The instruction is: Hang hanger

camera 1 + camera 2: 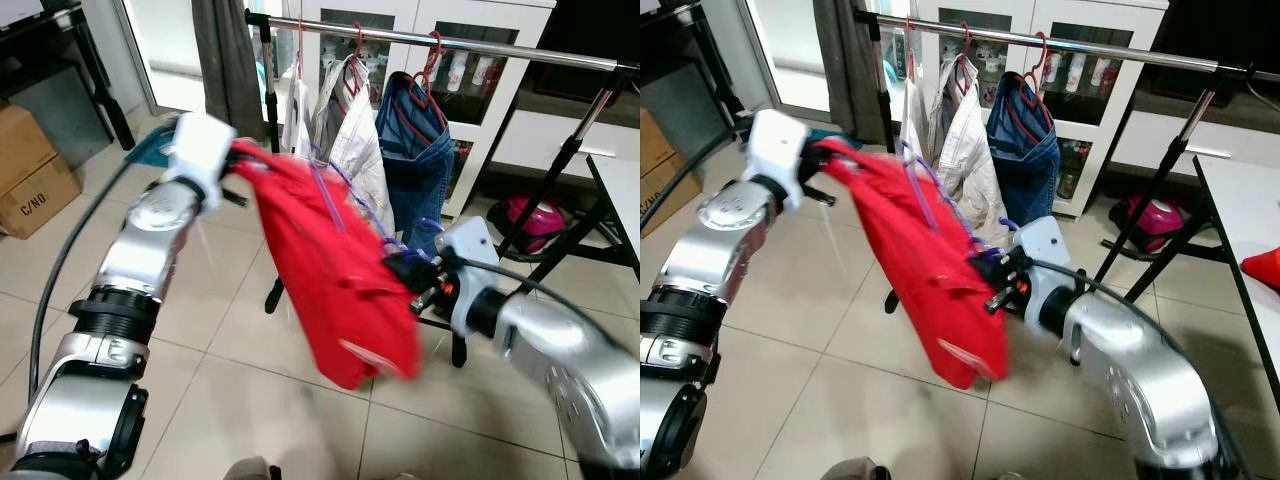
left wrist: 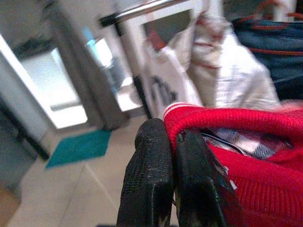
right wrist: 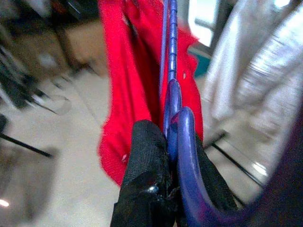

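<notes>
Right hand (image 3: 173,156) grips purple hanger (image 3: 171,94); left hand (image 2: 173,179) apparently pinches red garment (image 1: 330,280); tiled floor (image 1: 230,380).

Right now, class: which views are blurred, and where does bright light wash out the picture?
Left eye view: the red garment is motion-smeared. Left wrist view: the left gripper is sharp, the hanging clothes beyond soft, the doorway glaring white. Right wrist view: the purple hanger in the right gripper is clear, the background blurred.
</notes>
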Available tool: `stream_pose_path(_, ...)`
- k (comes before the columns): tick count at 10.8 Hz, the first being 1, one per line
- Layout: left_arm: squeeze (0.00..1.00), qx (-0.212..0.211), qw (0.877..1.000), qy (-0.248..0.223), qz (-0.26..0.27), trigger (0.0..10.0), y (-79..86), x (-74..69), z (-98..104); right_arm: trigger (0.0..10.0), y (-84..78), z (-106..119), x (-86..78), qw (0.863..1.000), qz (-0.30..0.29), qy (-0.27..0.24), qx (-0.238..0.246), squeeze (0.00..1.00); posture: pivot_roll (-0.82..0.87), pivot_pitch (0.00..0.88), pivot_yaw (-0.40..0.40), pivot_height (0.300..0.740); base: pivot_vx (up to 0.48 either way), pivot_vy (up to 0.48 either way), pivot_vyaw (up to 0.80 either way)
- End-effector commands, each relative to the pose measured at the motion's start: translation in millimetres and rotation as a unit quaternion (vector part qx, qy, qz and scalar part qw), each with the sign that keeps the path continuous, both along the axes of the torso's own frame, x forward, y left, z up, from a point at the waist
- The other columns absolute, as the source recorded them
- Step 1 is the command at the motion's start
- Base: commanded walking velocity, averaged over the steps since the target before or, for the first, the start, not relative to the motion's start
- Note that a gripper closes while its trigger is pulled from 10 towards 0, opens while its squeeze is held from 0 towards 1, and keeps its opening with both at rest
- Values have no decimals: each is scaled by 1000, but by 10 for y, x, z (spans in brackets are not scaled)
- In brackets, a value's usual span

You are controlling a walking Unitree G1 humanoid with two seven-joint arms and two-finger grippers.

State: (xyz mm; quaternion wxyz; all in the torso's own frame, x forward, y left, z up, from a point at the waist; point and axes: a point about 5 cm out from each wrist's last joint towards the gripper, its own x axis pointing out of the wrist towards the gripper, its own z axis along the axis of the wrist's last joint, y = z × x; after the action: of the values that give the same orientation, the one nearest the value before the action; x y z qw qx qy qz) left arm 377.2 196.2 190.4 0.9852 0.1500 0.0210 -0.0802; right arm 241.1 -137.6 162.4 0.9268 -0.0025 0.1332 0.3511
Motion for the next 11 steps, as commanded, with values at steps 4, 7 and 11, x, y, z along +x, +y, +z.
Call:
stream_pose_path(4,0,-11,988,56,-141,0,-256,-153,-178,0,-90,224,169,987,-104,-74,93,0,19,0,43,740,0,0,0)
stream_pose_path(7,0,-30,939,109,-324,0,-536,-538,-184,0,-160,232,435,956,-253,-126,74,0,28,0,31,740,0,0,0)
stream_pose_path(11,0,-46,969,65,-235,549,-310,-683,-35,10000,-381,-37,443,933,-346,-98,18,0,39,0,9,740,0,0,0)
